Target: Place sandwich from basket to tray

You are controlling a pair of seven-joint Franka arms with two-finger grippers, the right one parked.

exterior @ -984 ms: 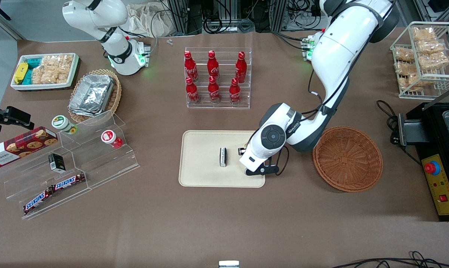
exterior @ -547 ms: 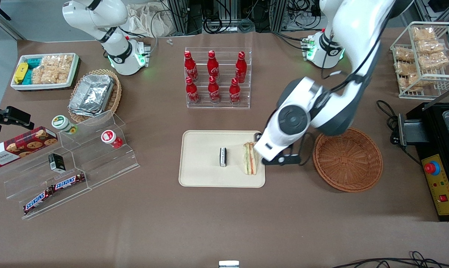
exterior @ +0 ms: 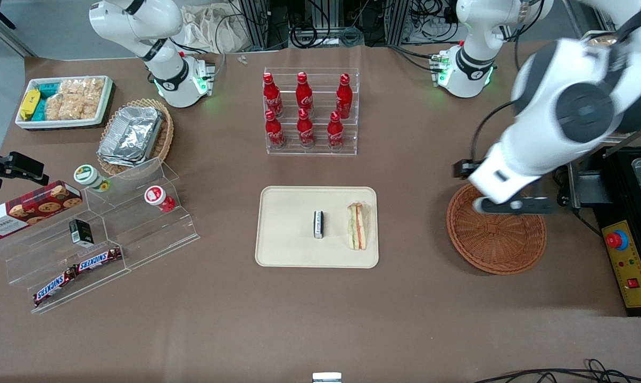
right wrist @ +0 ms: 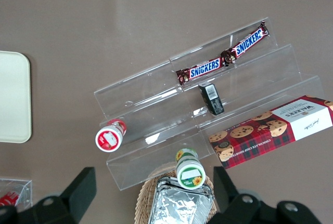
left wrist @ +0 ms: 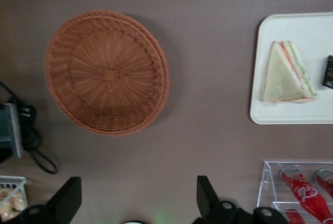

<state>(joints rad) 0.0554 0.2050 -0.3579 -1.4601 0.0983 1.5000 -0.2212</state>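
I saw the gripper [left wrist: 136, 199] over the basket [exterior: 496, 227], jaws spread and empty, well apart from the sandwich [exterior: 357, 226] on the tray [exterior: 288, 250].

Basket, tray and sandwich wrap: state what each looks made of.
Basket: woven wicker, reddish-brown and matte, going by its radiating strands; real or synthetic cane is unclear.
Tray: probably moulded plastic, smooth beige with rounded corners and a low rim.
Sandwich: pale bread in what seems clear film, its edge faintly visible.
The gripper hangs open above the basket, holding nothing.
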